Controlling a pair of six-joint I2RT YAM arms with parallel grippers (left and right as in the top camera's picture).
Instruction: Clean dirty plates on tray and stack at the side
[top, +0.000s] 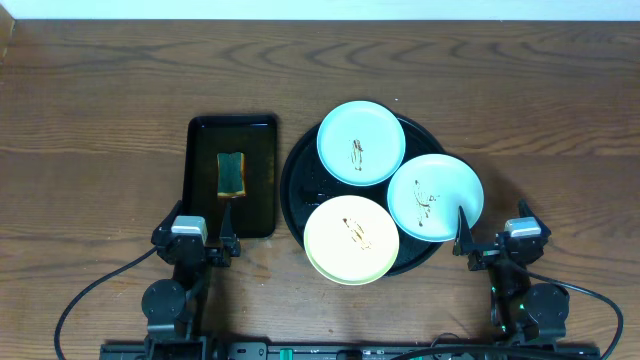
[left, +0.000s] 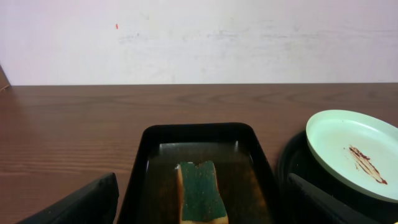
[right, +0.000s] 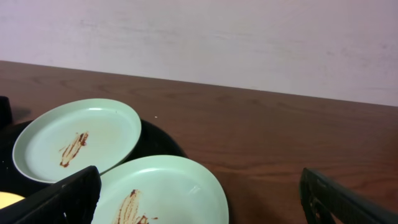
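Note:
Three smeared plates lie on the round black tray (top: 296, 180): a mint-blue plate (top: 361, 142) at the back, a second mint-blue plate (top: 435, 196) at the right, a pale yellow plate (top: 350, 239) at the front. My left gripper (top: 205, 236) is open and empty at the near end of the sponge tray. My right gripper (top: 493, 240) is open and empty, just right of the right plate's edge. In the right wrist view the back plate (right: 78, 138) and the right plate (right: 161, 190) show between the open fingers (right: 205, 202). The left wrist view shows the back plate (left: 357, 152).
A smaller rectangular black tray (top: 204, 150) left of the round tray holds a green and yellow sponge (top: 232, 173), also in the left wrist view (left: 200, 191) between the open fingers (left: 205, 205). A pale wall runs behind the wooden table (top: 120, 70).

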